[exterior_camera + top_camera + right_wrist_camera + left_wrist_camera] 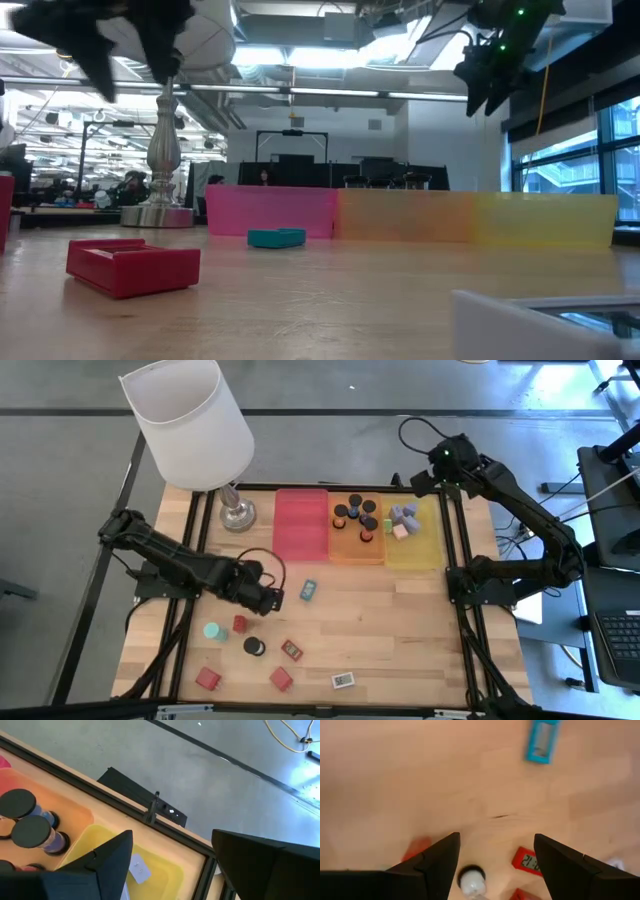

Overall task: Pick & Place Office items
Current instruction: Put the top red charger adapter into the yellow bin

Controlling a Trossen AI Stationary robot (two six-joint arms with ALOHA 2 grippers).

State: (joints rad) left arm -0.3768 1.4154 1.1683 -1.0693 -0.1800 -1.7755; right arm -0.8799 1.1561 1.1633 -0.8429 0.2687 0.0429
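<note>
While the left tool (272, 598) hangs spread and empty mid-frame, a white round cylinder with black ends waits just below; next, drop around it. Right tool (418, 482), spread, idles upper right.

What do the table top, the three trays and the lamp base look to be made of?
Table top: probably wood, matte, with visible plank seams and grain. Red tray, orange tray and yellow tray: likely translucent plastic, since the low view shows light glowing through their walls. Lamp base: seemingly polished metal, silvery with bright reflections.
</note>
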